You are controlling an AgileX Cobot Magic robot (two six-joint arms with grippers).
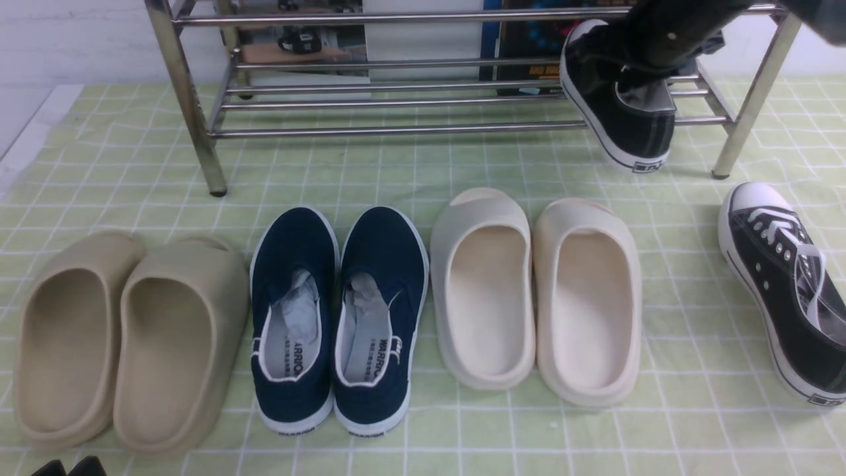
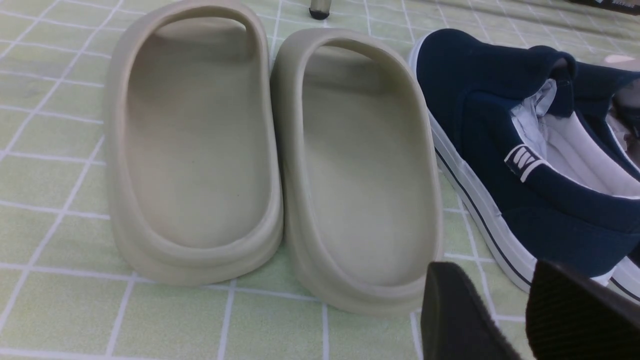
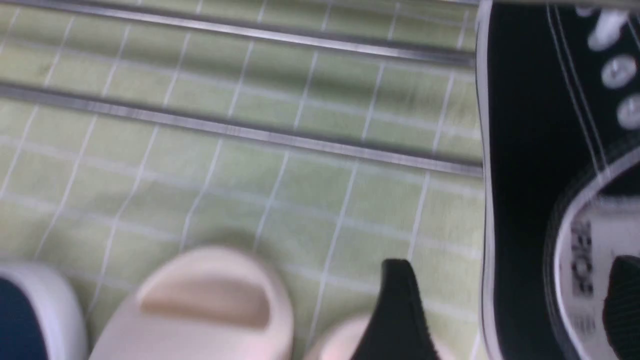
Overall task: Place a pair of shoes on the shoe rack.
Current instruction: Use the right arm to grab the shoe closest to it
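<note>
One black sneaker [image 1: 628, 125] lies tilted on the lower rails at the right end of the chrome shoe rack [image 1: 396, 129], its heel hanging over the front rail. My right gripper [image 3: 510, 305] is open astride the side wall of this sneaker [image 3: 525, 150], one finger [image 3: 395, 310] outside and the other inside the opening. The right arm [image 1: 674, 26] reaches down from above. The other black sneaker [image 1: 786, 291] lies on the cloth at far right. My left gripper [image 2: 515, 310] hovers low near the front left, slightly open, holding nothing.
On the green checked cloth stand, left to right, tan foam slides [image 1: 125, 337], navy slip-ons [image 1: 337, 311] and cream slides [image 1: 535, 291]. The rack's front legs [image 1: 753, 92] rise on either side. In the left wrist view the tan slides [image 2: 275, 155] sit by a navy shoe [image 2: 525, 165].
</note>
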